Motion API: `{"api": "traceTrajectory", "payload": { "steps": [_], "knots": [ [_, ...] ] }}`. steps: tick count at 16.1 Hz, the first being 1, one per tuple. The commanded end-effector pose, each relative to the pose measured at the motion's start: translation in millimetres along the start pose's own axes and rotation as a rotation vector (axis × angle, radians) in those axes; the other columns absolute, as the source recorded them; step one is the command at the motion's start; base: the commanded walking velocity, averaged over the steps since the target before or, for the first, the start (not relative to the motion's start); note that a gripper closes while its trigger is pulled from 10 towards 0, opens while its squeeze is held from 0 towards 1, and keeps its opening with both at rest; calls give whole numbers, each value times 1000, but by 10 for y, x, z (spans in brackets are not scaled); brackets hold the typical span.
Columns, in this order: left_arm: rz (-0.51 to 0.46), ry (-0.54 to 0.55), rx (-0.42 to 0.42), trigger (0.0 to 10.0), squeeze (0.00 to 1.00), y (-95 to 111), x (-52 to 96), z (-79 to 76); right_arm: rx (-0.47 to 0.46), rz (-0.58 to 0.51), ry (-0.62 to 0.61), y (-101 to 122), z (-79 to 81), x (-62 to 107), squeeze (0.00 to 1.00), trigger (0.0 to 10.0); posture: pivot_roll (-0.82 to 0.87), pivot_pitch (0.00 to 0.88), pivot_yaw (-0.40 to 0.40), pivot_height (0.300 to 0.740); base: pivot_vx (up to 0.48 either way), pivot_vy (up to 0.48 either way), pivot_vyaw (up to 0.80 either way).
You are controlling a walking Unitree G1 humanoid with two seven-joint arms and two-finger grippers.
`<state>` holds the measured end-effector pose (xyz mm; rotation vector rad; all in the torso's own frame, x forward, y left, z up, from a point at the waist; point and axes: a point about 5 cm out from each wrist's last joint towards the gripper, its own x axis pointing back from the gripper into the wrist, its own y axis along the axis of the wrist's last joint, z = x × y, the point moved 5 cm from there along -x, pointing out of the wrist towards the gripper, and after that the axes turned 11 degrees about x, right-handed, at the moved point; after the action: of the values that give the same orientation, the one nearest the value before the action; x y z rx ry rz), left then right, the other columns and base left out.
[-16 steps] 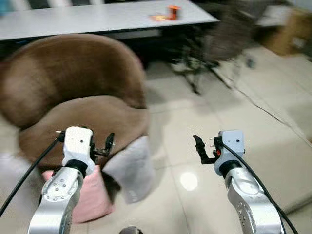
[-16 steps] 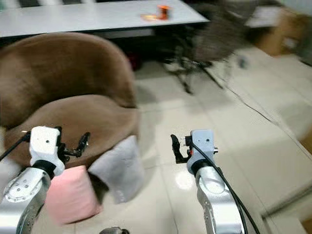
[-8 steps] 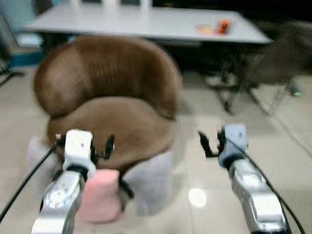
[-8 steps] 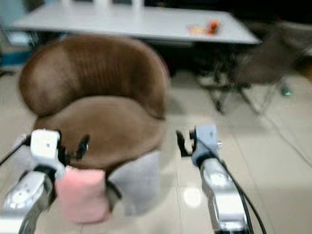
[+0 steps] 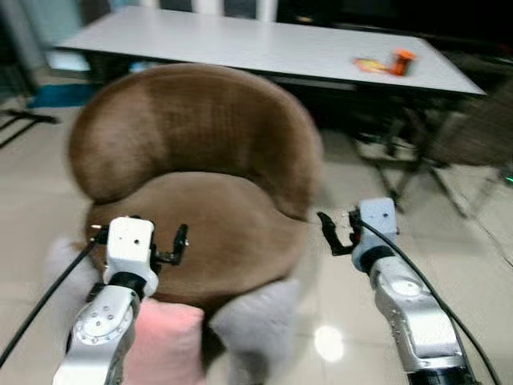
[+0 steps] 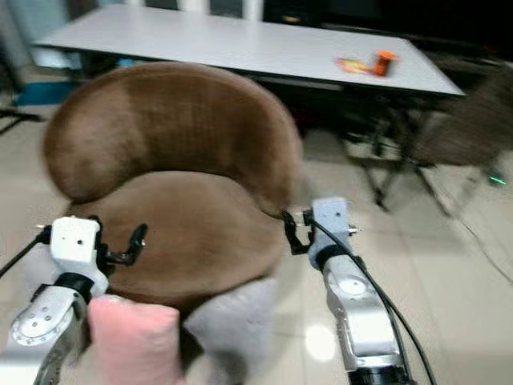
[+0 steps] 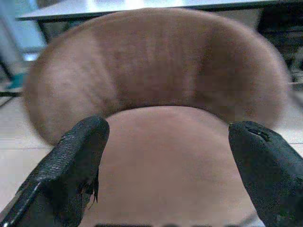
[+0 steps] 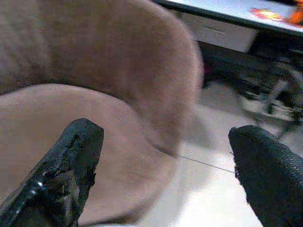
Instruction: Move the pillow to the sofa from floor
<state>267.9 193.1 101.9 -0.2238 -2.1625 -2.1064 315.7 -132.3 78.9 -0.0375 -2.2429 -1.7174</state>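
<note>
A pink pillow (image 5: 168,345) lies on the floor against the front of the round brown sofa chair (image 5: 208,233), with a grey pillow (image 5: 258,325) right beside it. My left gripper (image 5: 179,243) hovers open just above the pink pillow, at the seat's front left edge. In its wrist view the fingers (image 7: 78,156) frame the brown seat and backrest (image 7: 156,71) with nothing between them. Off the sofa's right side, my right gripper (image 5: 330,234) is open over the tiles and holds nothing; its wrist view looks past the fingertips (image 8: 75,151) at the sofa's side.
A long white table (image 5: 264,48) stands behind the sofa with an orange item (image 5: 398,58) on it. A dark folding chair frame (image 5: 469,140) stands at the right. Another pale cushion (image 5: 58,265) rests at the sofa's left. Glossy tiles (image 5: 473,265) stretch out to the right.
The whole picture has shifted: the camera turned left, so the sofa now sits centred and nearer. Both arms have moved a little, grippers still open.
</note>
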Motion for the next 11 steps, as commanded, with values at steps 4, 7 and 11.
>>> {"api": "traceTrajectory", "payload": {
  "steps": [4, 7, 11],
  "knots": [
    [-4, -6, -34, 10000, 0, -4, -1, -3, 47, 3, 0, -22, -53, 18, 0, 10000, -94, 0, -55, 740, 0, 0, 0],
    [-19, 2, -87, 10000, 0, 21, -12, -4, 30, -14, 42, 15, 23, -16, 0, 10000, -83, 0, -58, 740, 0, 0, 760],
    [-29, -8, -105, 10000, 0, 43, -41, -21, 18, 4, -13, -23, -62, -22, 0, 10000, -97, 0, -36, 740, 0, -383, 400]
  ]
}}
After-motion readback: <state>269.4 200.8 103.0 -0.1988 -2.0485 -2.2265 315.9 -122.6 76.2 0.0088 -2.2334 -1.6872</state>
